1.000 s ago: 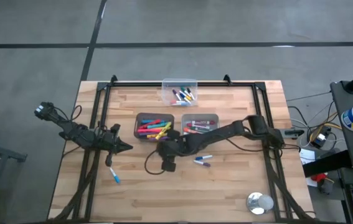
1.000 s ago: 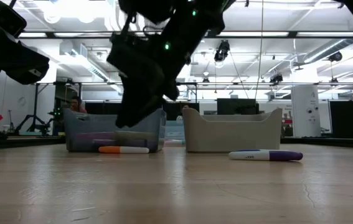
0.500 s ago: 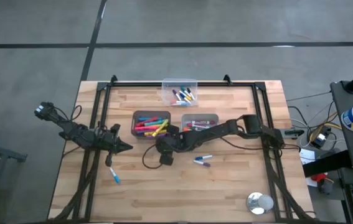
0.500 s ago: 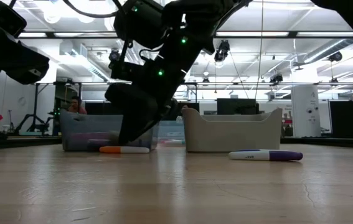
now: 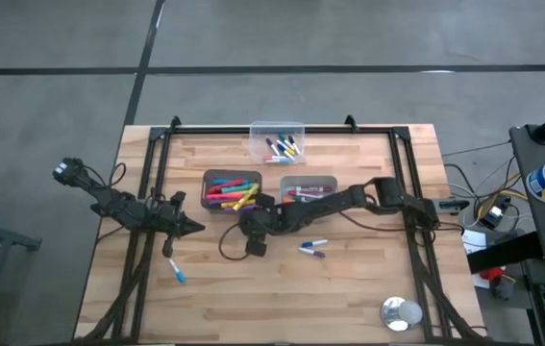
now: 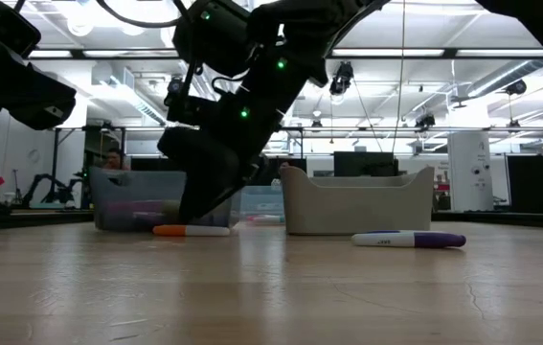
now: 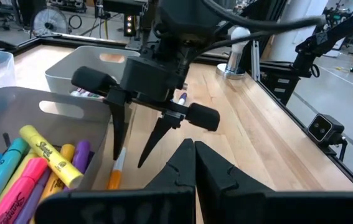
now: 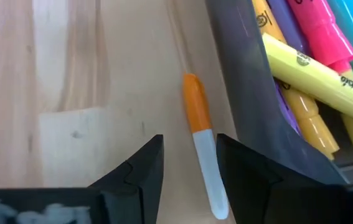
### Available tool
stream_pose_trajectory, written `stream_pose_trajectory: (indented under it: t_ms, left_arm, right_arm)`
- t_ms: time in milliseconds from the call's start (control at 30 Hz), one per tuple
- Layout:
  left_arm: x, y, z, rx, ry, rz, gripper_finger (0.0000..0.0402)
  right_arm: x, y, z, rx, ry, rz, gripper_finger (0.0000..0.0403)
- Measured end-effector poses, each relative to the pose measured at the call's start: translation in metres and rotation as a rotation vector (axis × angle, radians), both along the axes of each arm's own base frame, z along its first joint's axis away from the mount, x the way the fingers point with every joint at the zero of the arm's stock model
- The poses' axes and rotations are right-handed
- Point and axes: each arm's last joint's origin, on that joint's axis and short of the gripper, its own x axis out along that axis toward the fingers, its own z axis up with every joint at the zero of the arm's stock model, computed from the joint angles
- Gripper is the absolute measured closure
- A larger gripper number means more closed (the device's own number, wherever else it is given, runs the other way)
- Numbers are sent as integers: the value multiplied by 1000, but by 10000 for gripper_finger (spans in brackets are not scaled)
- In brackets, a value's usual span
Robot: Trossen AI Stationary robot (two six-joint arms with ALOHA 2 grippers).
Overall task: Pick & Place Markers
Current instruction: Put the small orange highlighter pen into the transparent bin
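Markers: one orange-capped white marker [image 8: 200, 144] lies flat on the bench [image 5: 349, 288], right against the outer wall of the grey bin [image 8: 251, 93]. Right hand [image 8: 188, 163] is straight over it, tips down, fingers [image 8: 140, 165] spread with the marker's white barrel between them; no contact visible, nothing pinched. Low view shows the same: fingertips down near the bench at the orange marker [image 6: 191, 230], in front of the clear-walled left bin [image 6: 127, 203].

Just past the right hand, inside that grey bin [image 5: 235, 195]: a pile of highlighters [image 8: 313, 62] in yellow, pink, blue, orange and purple. Beside the right hand, on the arm's side: second grey bin [image 5: 309, 190] with more markers; on open bench near the arm, a purple-capped marker [image 5: 312, 249], also seen in the low view [image 6: 409, 240].

Farther beyond both bins: clear tub [image 5: 278, 141] at the bench's back edge with a few markers in it.

Left hand [image 5: 191, 228] is parked well off to the side of the bins, fingers pressed together, holding nothing. Just beside it, on the bench, a blue-capped marker [image 5: 176, 272]. From its wrist camera the right hand [image 7: 132, 140] shows with fingers apart above the orange marker [image 7: 115, 171].

Round silver base with a white knob-topped post sits far from both hands at the bench's near corner.
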Motion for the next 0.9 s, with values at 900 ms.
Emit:
stream_pose_trajectory:
  t_ms: [900]
  left_arm:
    - [0,0,0,-2,0,1,401]
  right_arm:
    - [-6,32,11,-191,57,-28,278]
